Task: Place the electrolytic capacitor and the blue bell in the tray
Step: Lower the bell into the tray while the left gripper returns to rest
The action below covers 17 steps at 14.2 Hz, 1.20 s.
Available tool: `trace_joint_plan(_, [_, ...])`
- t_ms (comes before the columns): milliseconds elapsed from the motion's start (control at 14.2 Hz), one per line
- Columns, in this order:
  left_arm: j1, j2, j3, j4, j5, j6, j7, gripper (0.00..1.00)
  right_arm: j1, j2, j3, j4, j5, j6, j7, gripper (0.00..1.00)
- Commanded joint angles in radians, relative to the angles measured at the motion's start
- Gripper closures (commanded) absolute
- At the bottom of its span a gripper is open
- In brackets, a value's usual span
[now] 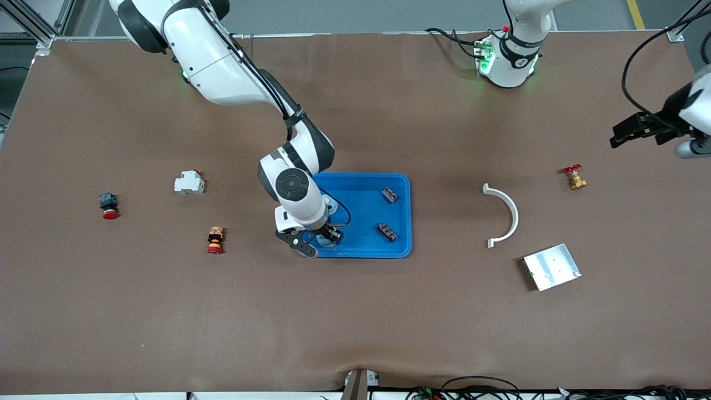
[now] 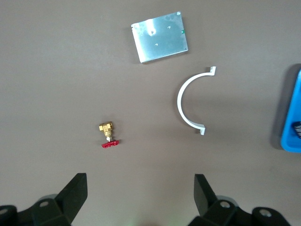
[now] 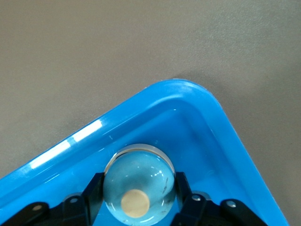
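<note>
Nearest the front camera: metal plate (image 1: 551, 266), unused. Next, right gripper (image 1: 314, 243) low inside tray (image 1: 364, 253) corner, fingers opening around blue bell (image 3: 139, 184) for release; capacitor not identifiable. Left gripper (image 2: 141, 197) moving, fingers spread empty, over brass valve (image 1: 575, 178).

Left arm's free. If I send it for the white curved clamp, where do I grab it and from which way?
Come straight down on the white curved clamp and pinch across the thin band mid-arc, one finger inside the curve, one outside. It lies flat on the table, apart from its neighbours. The left gripper is already open.
</note>
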<state>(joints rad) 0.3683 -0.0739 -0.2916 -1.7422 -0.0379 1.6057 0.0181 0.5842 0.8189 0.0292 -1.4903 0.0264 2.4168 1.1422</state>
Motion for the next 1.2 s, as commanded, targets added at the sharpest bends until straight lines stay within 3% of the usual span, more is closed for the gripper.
trace_joint_plan(0, [0.006, 0.1, -0.006, 0.157, -0.023, -0.11, 0.013, 0.0, 0.017, 0.016, -0.012, 0.028, -0.043, -0.005, 0.037, 0.0])
trace_joint_plan(352, [-0.009, 0.105, -0.009, 0.158, -0.007, -0.11, -0.108, 0.0, 0.009, 0.0, -0.015, 0.05, -0.046, -0.037, 0.031, 0.0])
trace_joint_plan(846, [-0.017, 0.146, -0.011, 0.158, 0.033, -0.061, -0.113, 0.0, -0.013, -0.035, -0.023, 0.105, -0.094, -0.189, 0.004, 0.0])
trace_joint_plan(1128, [-0.017, 0.141, -0.018, 0.159, 0.042, -0.059, -0.115, 0.0, -0.073, -0.101, -0.022, 0.105, -0.123, -0.304, -0.168, 0.0])
